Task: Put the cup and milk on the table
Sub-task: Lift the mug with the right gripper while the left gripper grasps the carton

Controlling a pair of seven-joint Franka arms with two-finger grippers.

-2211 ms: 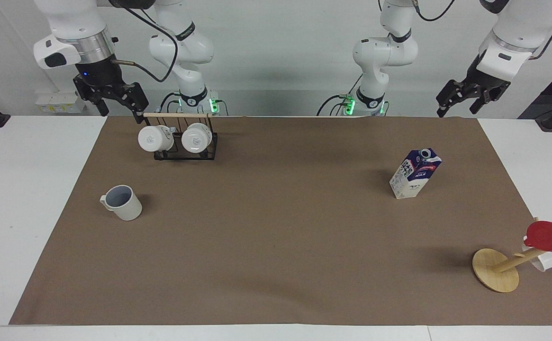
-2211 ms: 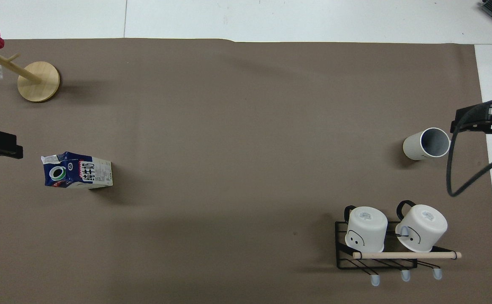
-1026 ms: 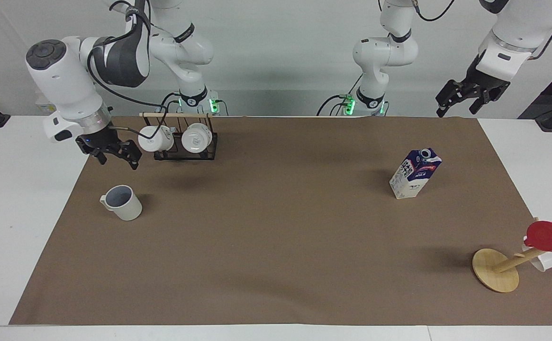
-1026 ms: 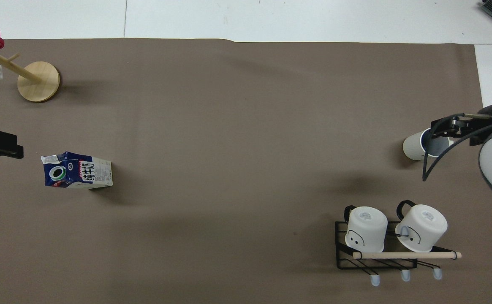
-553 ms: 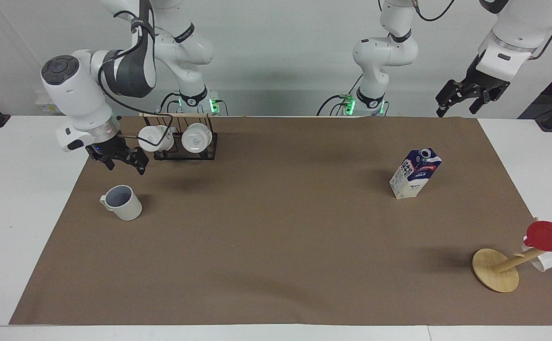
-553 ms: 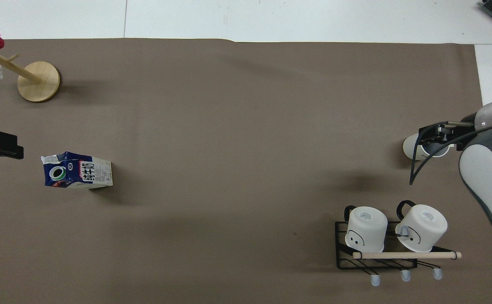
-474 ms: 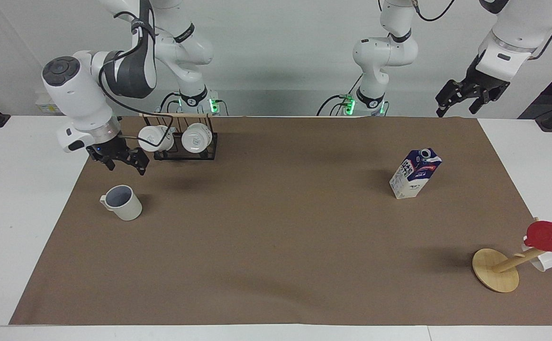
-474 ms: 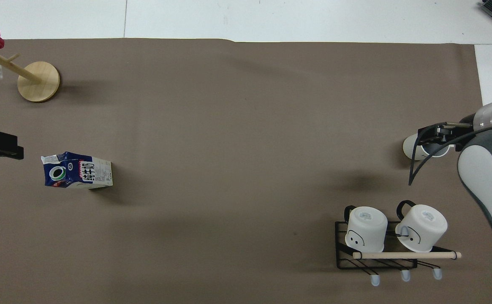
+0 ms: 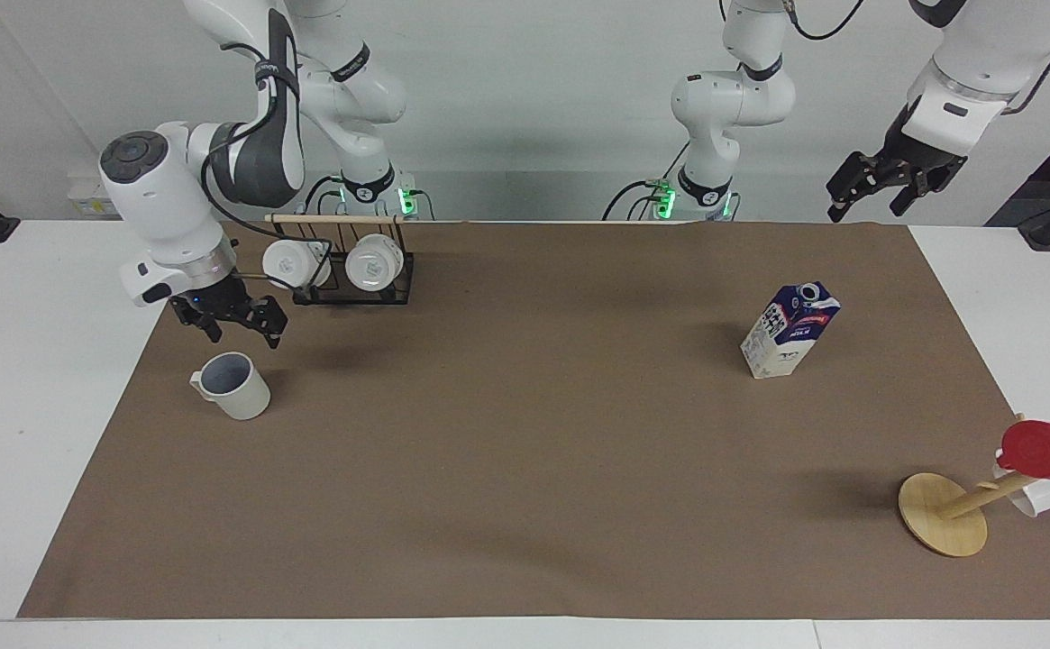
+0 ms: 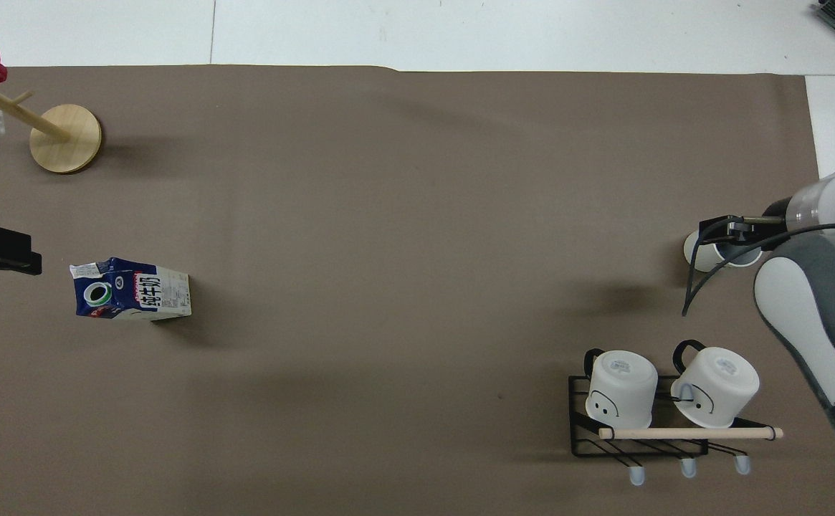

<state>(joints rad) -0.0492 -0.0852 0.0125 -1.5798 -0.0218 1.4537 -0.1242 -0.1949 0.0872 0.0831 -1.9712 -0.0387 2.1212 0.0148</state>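
Observation:
The cup (image 9: pixel 234 388), an off-white mug with a grey-blue inside, stands upright on the brown sheet of the table (image 9: pixel 38 361) toward the right arm's end. My right gripper (image 9: pixel 245 340) hangs open just above it, not touching. In the overhead view the right gripper (image 10: pixel 729 231) covers most of the cup (image 10: pixel 697 252). The milk (image 9: pixel 790 332), a blue and white carton, stands upright toward the left arm's end; it also shows in the overhead view (image 10: pixel 130 288). My left gripper (image 9: pixel 864 209) waits open, high over the left arm's end of the table.
A black wire rack (image 9: pixel 344 287) with two glossy white mugs stands nearer to the robots than the cup. A wooden mug tree (image 9: pixel 944 514) with a red cup (image 9: pixel 1047 449) stands at the left arm's end, farther from the robots than the milk.
My right arm has come down from high up to just over the cup, staying open. The left arm, cup and milk have not moved.

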